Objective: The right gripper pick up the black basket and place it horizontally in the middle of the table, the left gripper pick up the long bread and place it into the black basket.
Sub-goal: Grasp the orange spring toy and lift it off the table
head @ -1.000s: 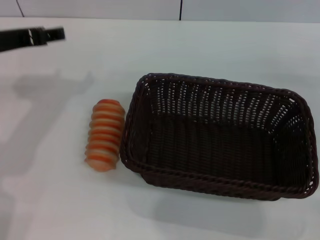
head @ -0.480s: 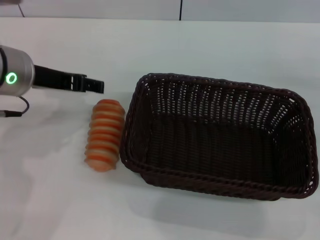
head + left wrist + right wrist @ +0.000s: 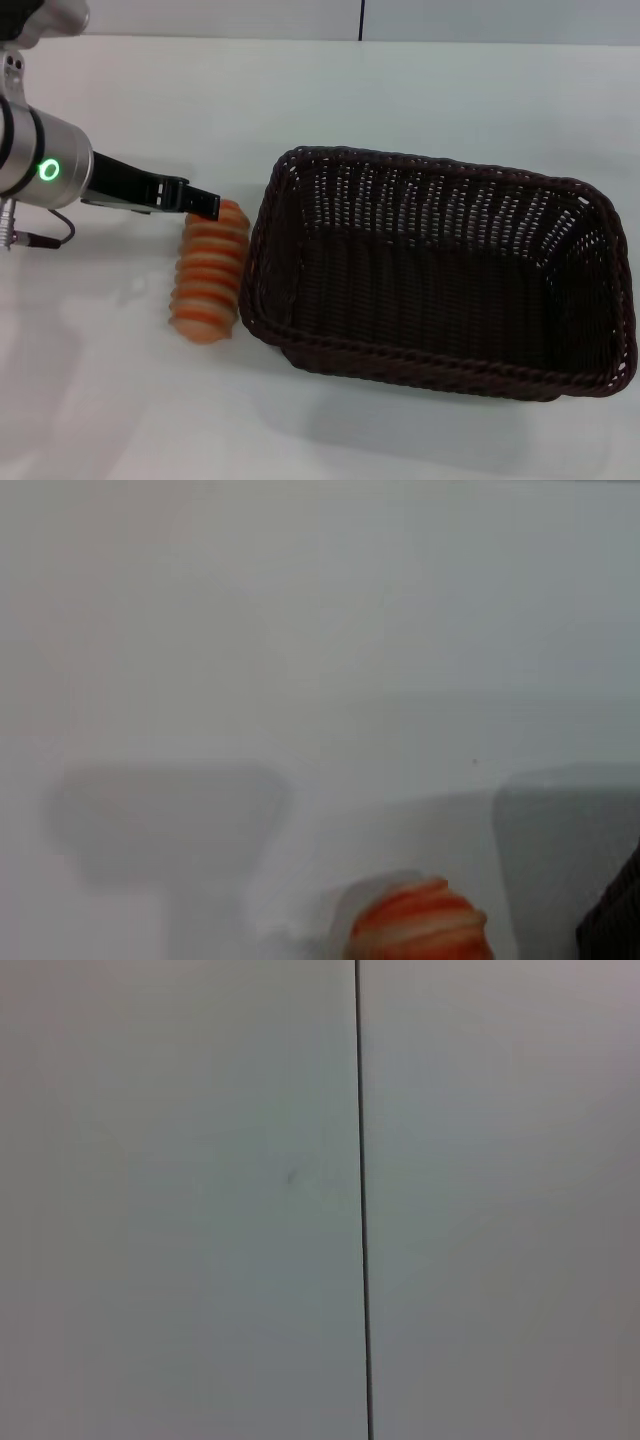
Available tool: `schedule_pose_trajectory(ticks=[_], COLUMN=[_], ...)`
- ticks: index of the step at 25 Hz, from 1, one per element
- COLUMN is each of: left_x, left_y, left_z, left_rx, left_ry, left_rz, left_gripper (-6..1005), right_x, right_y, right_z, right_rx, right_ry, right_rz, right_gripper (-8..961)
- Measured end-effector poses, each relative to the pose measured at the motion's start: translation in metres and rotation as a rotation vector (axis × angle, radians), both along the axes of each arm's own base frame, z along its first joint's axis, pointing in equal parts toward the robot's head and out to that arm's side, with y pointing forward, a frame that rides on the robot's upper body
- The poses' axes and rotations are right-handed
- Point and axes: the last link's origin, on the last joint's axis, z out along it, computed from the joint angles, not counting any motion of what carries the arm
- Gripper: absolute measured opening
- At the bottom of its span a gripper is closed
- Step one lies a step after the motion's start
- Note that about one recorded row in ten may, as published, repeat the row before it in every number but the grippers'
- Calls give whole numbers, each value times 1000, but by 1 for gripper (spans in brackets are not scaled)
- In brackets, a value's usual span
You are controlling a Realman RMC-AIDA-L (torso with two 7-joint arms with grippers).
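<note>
Basket placement appears complete: the black basket [image 3: 435, 275] sits on the table [image 3: 450, 90] with its long side running across the robot's front, open side up and empty. This orientation presents a wide opening to anything brought in from the robot's left, which suits the bread transfer that remains.

The long bread [image 3: 208, 272] lies flat on the table just beside the basket's left end wall, its length running roughly parallel to that wall. Its nearness to the basket suggests only a short lift and a sideways carry over the braided rim will be needed.

The left gripper [image 3: 205, 204] reaches in from the side of the bread away from the basket, its tips over the far end of the loaf. Whether the tips touch the loaf cannot be judged. Whether its fingers stand apart or together cannot be told either. The left wrist view shows one end of the bread at the edge of its field, consistent with an approach that is not yet centred on the loaf.

The right gripper is not visible; its wrist camera shows only a pale surface crossed by a dark seam, suggesting that arm is parked clear of the work.
</note>
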Motion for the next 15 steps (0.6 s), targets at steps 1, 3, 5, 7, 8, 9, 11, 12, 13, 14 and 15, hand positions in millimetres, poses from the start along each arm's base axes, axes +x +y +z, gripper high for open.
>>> schedule_pose_trajectory(ticks=[1, 3, 5, 7, 8, 9, 11, 12, 13, 14, 15], left_x=[0, -1, -2, -3, -3, -3, -4, -4, -5, -5, -5], left_y=[0, 0, 1, 2, 3, 3, 5, 5, 5, 6, 7], left_z=[0, -3, -6, -13, -15, -17, -20, -21, -22, -23, -24], left_rx=[0, -20, -37, -67, -76, -84, -101, -106, -109, -113, -119], left_ry=[0, 4, 5, 5, 7, 8, 13, 14, 15, 16, 17], left_rz=[0, 12, 21, 29, 30, 32, 37, 39, 40, 43, 44], left_gripper=[869, 869, 869, 869, 869, 869, 869, 869, 869, 869, 869], right_x=[0, -1, -1, -2, -2, -2, -3, -3, -4, -4, -4], right_y=[0, 1, 2, 2, 2, 2, 3, 3, 3, 3, 3], right_z=[0, 0, 0, 0, 0, -1, -1, -2, -2, -2, -2], right_rx=[0, 1, 1, 1, 0, 0, -1, -1, -1, -1, -1], right_ry=[0, 0, 1, 2, 2, 2, 3, 4, 5, 5, 6], right_rz=[0, 2, 3, 4, 4, 5, 6, 7, 7, 8, 8], right_gripper=[425, 425, 425, 425, 425, 425, 425, 426, 426, 426, 426])
